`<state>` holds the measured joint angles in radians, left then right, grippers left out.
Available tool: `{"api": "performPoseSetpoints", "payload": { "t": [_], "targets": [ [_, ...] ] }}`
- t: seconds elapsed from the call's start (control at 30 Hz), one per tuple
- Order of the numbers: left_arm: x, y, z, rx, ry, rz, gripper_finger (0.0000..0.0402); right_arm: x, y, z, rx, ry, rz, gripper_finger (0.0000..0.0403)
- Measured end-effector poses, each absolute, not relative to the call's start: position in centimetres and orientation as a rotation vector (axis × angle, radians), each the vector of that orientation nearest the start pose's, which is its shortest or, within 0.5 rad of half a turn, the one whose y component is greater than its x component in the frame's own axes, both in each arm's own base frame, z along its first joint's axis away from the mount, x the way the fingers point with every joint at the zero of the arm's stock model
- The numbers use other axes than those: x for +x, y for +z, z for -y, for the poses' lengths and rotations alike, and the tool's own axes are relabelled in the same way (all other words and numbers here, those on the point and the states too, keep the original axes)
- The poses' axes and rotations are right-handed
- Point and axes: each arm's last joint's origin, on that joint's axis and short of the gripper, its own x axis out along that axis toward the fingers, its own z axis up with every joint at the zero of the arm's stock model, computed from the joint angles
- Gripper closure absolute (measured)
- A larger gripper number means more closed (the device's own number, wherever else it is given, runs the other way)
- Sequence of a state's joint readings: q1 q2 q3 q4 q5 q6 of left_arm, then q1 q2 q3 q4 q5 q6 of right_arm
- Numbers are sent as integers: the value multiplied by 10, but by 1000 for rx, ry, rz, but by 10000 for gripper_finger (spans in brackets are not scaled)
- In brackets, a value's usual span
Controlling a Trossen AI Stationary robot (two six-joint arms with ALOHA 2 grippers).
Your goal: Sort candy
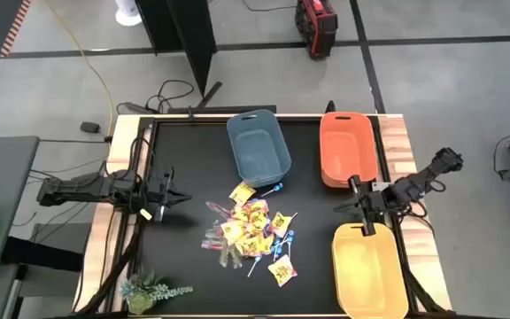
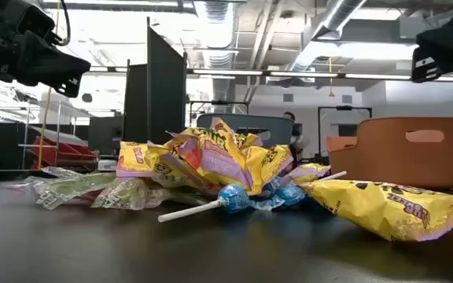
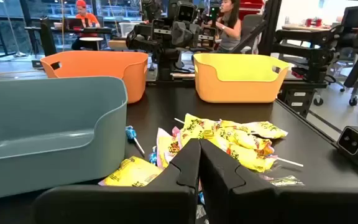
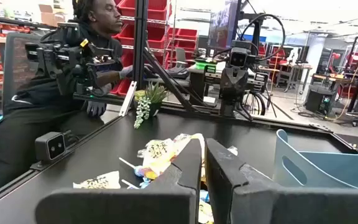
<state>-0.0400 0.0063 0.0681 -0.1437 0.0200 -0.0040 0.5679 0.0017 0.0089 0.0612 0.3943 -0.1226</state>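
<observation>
the candy (image 1: 253, 230) lies heaped at the lower centre of the high view, untouched. the left gripper (image 1: 177, 197) waits at centre left with fingers pressed together and empty; the right gripper (image 1: 351, 206) at centre right stands narrow and also empty. best to open wide first, then pick one loose sweet at the heap's edge.

- My high view looks straight down on the whole table (image 1: 193, 142).
- My low view sits at tabletop level, close to the candy (image 2: 211, 161).
- My wrist views face each other across the table; both share that candy pile.
</observation>
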Motion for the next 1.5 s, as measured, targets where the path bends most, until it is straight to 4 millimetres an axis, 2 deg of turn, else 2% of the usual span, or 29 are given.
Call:
{"api": "performPoseSetpoints", "payload": {
  "t": [1.27,1.37,1.5],
  "targets": [
    [93,172,4,-3,-60,-82,396,86,172,-42,-99,169,72,362],
    [93,172,4,-3,-60,-82,396,86,174,-41,-234,156,106,362],
    [93,172,4,-3,-60,-82,396,84,190,-39,-211,125,254,362]
  ]
}}
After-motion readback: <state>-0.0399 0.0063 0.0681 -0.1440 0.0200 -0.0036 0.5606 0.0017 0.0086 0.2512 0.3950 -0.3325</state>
